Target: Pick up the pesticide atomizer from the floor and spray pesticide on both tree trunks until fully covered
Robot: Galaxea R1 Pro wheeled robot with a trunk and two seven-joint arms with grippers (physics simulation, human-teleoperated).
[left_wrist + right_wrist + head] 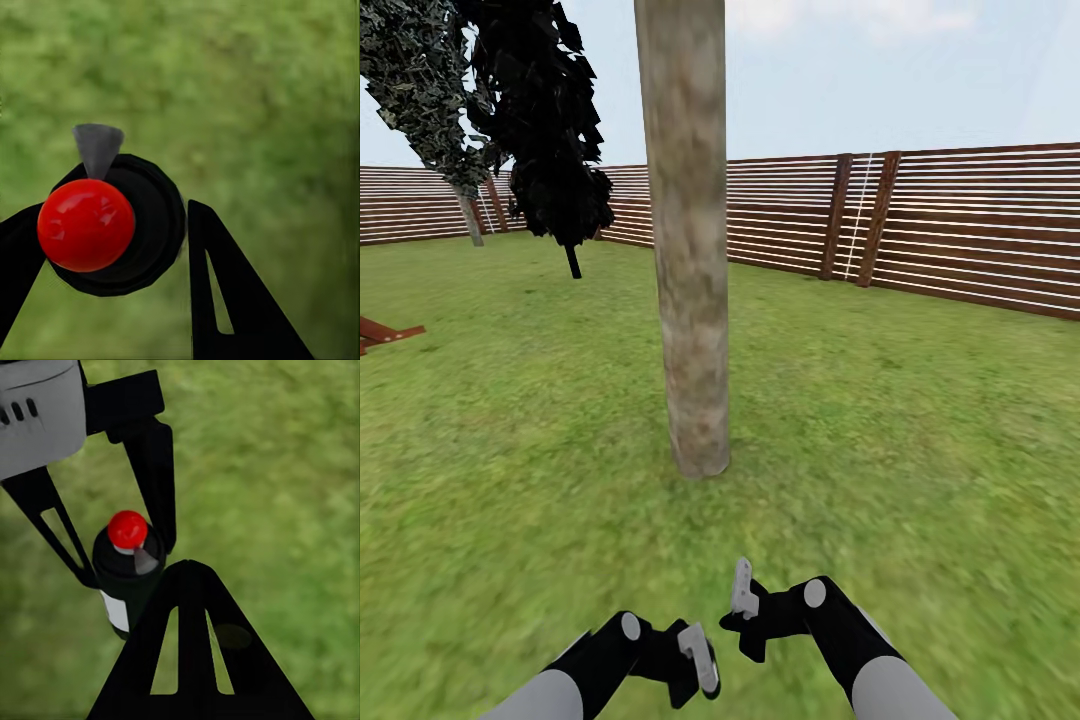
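Both grippers low before the tree trunk (690,250): left gripper (105,247) clasps the pesticide atomizer (112,225); right gripper (745,610), empty.

The head camera looks forward and down from high up, over both arms, at the grass (920,420), a tree trunk (690,260) close ahead, and the fence (980,230) far back. Each wrist camera looks down along its jaws at the grass, very near. Both wrist views share the atomizer (112,225) with its red top.
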